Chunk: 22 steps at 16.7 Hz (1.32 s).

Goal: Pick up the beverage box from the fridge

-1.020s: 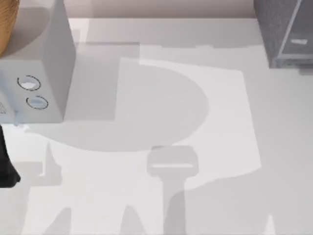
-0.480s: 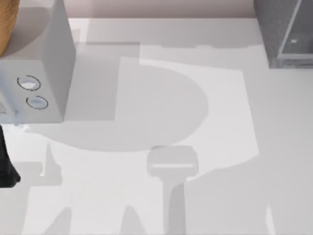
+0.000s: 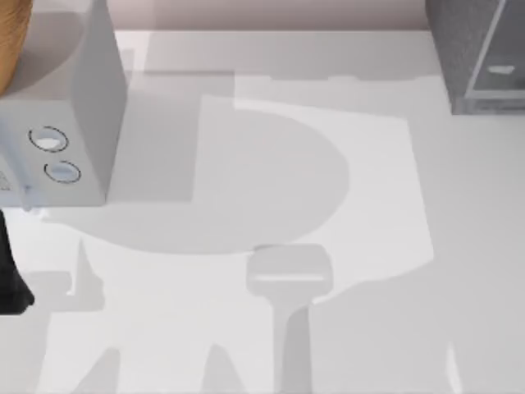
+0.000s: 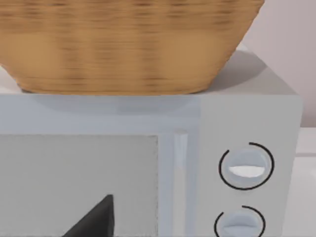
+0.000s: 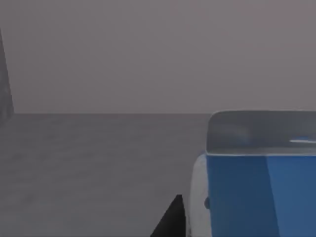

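the fridge (image 3: 476,53) is seen at the far right corner of the desk (image 3: 271,180) in the top view, a dark-grey cabinet with a glassy panel and pale frame edges. in the right wrist view the inside of the fridge (image 5: 98,163) is seen as a dull grey floor and back wall, and the beverage box (image 5: 256,192) stands upright on that floor, very near the camera: a blue carton with a white rounded edge and a pale grey top. a black fingertip (image 5: 170,222) of the right gripper is seen just beside the white edge of the box; whether it touches the box cannot be told, and whether the right gripper is apart or closed on the box cannot be told either.

at the left side of the desk a lighter grey box with two round dials (image 3: 61,156) is seen from above, and a woven basket (image 3: 10,37) rests on its top. in the left wrist view the same grey box (image 4: 197,163) is faced from the front, with its pale door panel, its two dials at one side and the basket (image 4: 128,44) sitting on top. a black part of the left arm (image 3: 10,279) is seen at the left edge of the top view, in front of the grey box. a black fingertip (image 4: 94,219) of the left gripper is seen before the door panel; how its fingers stand cannot be told.
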{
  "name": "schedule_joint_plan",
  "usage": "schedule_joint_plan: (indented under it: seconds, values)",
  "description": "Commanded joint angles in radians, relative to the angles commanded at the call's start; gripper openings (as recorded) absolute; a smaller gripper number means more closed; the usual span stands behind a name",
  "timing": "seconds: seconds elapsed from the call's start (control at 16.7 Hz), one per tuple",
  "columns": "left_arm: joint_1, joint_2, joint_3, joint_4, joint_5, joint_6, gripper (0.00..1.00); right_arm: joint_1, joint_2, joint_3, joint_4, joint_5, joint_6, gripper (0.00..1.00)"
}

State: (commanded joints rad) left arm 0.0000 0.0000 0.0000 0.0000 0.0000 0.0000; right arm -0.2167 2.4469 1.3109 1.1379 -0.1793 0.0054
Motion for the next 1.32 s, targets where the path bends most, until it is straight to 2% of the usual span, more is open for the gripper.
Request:
schedule_joint_plan:
  seconds: [0.3,0.36,0.9,1.32]
  values:
    - [0.000,0.000,0.000,0.000,0.000,0.000,1.00,0.000,0.000,0.000,0.000,0.000,0.000,0.02]
    - [0.000,0.000,0.000,0.000,0.000,0.000,1.00,0.000,0.000,0.000,0.000,0.000,0.000,0.00]
    - [0.000,0.000,0.000,0.000,0.000,0.000,1.00,-0.003,-0.006,-0.001,-0.004,0.000,0.001,0.00]
    - [0.000,0.000,0.000,0.000,0.000,0.000,1.00,-0.003,-0.141,-0.003,-0.136,-0.001,0.003,0.00]
